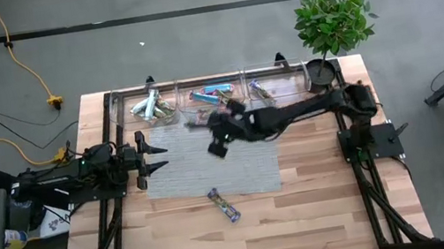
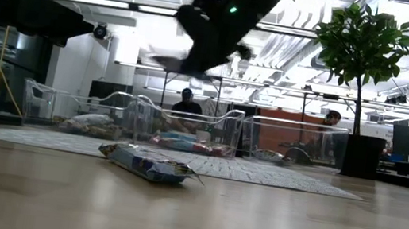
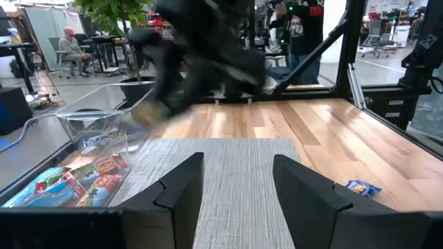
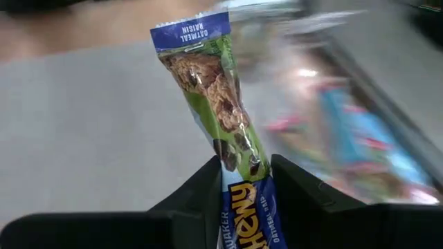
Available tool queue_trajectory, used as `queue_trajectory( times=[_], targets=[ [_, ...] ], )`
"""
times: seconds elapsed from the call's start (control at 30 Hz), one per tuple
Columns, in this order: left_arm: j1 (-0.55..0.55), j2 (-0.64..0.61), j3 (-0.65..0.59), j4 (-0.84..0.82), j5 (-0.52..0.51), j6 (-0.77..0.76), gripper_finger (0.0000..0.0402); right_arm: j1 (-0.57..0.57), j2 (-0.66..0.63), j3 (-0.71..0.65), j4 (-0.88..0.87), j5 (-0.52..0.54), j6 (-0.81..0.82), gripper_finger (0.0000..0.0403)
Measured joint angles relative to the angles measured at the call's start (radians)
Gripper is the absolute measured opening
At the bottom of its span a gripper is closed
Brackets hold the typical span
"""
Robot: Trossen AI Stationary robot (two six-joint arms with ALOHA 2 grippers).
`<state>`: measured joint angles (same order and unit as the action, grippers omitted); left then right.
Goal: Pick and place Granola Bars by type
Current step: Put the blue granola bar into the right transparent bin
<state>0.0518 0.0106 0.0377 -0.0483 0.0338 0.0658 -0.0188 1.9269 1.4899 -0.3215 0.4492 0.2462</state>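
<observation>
Right gripper — jaws narrow, clamped on one bar. The bar is slim, in a glossy wrapper: green middle printed with oat clusters, blue ends, white lettering "OATMEAL RAISIN" at the far end and "CHEWY" between the fingers. It sticks out forward past the fingertips, raised above the grey mat.

In the high view, this gripper hangs over the mat near its far edge, just in front of the clear bins.

Bins — a row along the table's far side. They hold more bars: pale and silver ones in the left bin, blue and red ones in the middle, a few in the right.

Loose bar — blue-wrapped, lying flat on the bare table with its far end over the mat's near edge, touching nothing else.

Left gripper — jaws part open, empty, at the mat's left edge.

Potted plant — at the far right corner.
</observation>
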Motion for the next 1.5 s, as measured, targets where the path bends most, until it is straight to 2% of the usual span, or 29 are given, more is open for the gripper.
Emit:
queue_trajectory(
  times=[0.1,0.23,0.37,0.5,0.87,1.03,1.23,1.3,1.4,1.5],
  targets=[
    [0.000,0.000,0.000,0.000,0.000,0.000,0.0172,-0.041,-0.073,0.000,-0.094,0.119,0.096,0.0101],
    [0.000,0.000,0.000,0.000,0.000,0.000,0.0172,-0.129,-0.151,0.002,-0.318,0.215,0.308,0.0097],
    [0.000,0.000,0.000,0.000,0.000,0.000,0.0172,-0.235,-0.180,0.002,-0.540,0.214,0.483,0.0094],
    [0.000,0.000,0.000,-0.001,0.000,0.000,0.0172,-0.326,-0.180,0.001,-0.634,0.170,0.473,0.0096],
    [0.000,0.000,0.000,-0.001,0.000,0.000,0.0172,-0.482,-0.175,0.001,-0.642,0.015,0.430,0.0097],
    [0.000,0.000,0.000,-0.001,0.000,0.000,0.0172,-0.501,-0.175,0.001,-0.640,-0.036,0.426,0.0117],
    [0.000,0.000,0.000,-0.001,0.000,0.000,0.0172,-0.498,-0.175,0.001,-0.624,-0.086,0.369,0.0162],
    [0.000,0.000,0.000,-0.001,0.000,0.000,0.0172,-0.485,-0.175,0.001,-0.561,-0.142,0.292,0.0179],
    [0.000,0.000,0.000,-0.002,0.000,0.000,0.0172,-0.448,-0.175,0.001,-0.426,-0.283,0.156,0.0197],
    [0.000,0.000,0.000,-0.002,0.000,0.000,0.0172,-0.391,-0.174,0.001,-0.277,-0.405,0.129,0.0207]
  ],
)
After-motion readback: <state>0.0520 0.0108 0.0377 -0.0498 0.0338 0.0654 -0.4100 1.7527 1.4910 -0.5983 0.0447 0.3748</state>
